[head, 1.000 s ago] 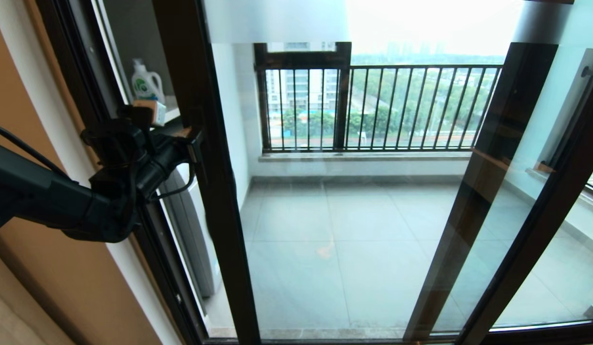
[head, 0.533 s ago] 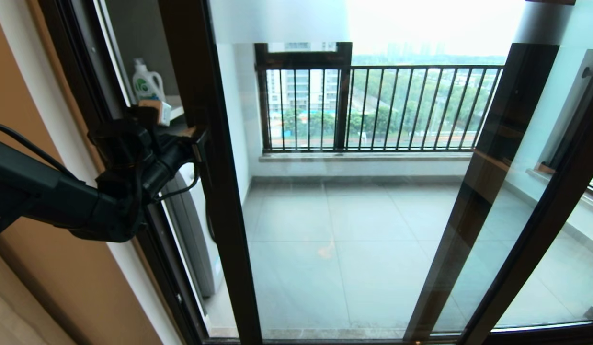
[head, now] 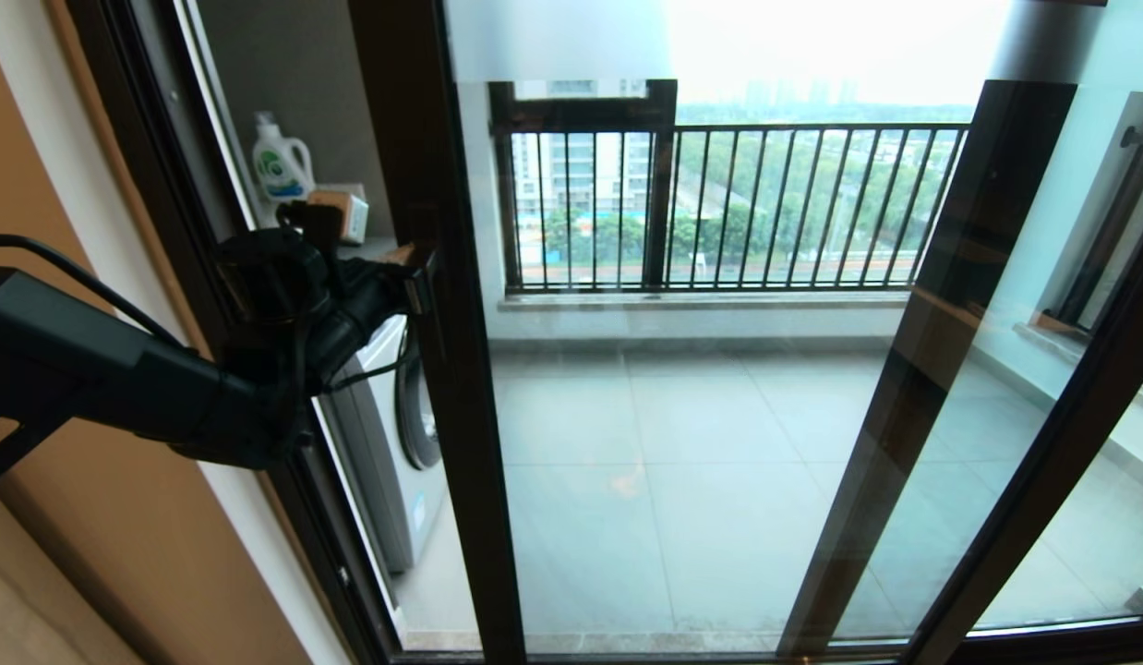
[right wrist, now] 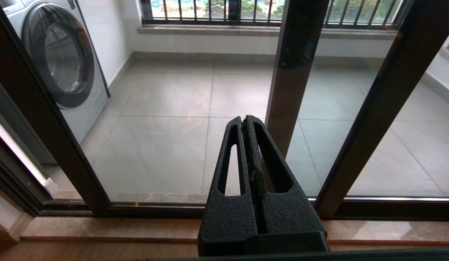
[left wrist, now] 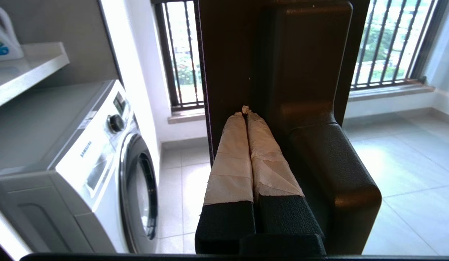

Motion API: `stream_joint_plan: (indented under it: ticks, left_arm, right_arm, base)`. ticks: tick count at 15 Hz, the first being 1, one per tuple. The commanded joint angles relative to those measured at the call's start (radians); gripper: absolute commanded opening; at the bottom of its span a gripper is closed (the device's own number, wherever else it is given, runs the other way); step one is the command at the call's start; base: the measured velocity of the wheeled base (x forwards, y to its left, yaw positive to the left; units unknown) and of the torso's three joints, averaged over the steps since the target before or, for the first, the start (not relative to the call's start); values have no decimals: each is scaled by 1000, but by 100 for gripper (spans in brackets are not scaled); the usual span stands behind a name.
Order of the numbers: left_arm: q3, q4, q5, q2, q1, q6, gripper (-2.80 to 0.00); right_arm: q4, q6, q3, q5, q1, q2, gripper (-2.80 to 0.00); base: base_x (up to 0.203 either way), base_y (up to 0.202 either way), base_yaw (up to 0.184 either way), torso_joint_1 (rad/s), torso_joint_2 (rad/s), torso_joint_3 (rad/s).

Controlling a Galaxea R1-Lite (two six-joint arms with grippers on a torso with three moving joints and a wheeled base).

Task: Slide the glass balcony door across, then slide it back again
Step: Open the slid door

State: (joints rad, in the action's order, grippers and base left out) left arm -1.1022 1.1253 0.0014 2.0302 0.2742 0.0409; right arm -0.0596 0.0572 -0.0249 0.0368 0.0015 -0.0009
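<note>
The glass balcony door (head: 447, 416) is a tall clear pane in a dark frame, standing partly slid to the right with a gap on its left. My left gripper (head: 422, 268) is shut, with nothing held. Its tape-wrapped fingertips (left wrist: 242, 116) rest against the door's dark upright, right beside the short black bar handle (left wrist: 311, 72). My right gripper (right wrist: 245, 121) is shut and empty. It hangs low in front of the door's glass (right wrist: 166, 127) and does not show in the head view.
A white washing machine (head: 387, 443) stands on the balcony behind the gap, with a detergent bottle (head: 281, 162) on the shelf above it. A second dark-framed glass panel (head: 932, 369) overlaps on the right. The black barred railing (head: 738, 203) closes the balcony's far side.
The door's left upright has slid to the right and the gap has widened, showing more of the washing machine. My left gripper moved right with it.
</note>
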Motion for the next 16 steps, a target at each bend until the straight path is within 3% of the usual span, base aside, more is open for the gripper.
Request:
stream_joint_plan:
  ticks: [1,5,9,16]
  left_arm:
    - [-11,-11,9,2,26,1,-280]
    - [-43,-32,12,23,62,2,-280]
    - [-90,-42,72,64,103,33,-280]
    - [-164,-57,74,104,150,51,-280]
  right_arm:
    - [0,1,-1,0,0,1,-280]
    - [0,1,-1,2,0,1,-280]
    - [0,1,0,1,0,1,-280]
    - [0,1,0,2,0,1,-280]
  base:
    - [0,0,0,0,0,0]
    - [0,0,0,0,0,0]
    - [0,0,0,0,0,0]
    - [0,0,0,0,0,0]
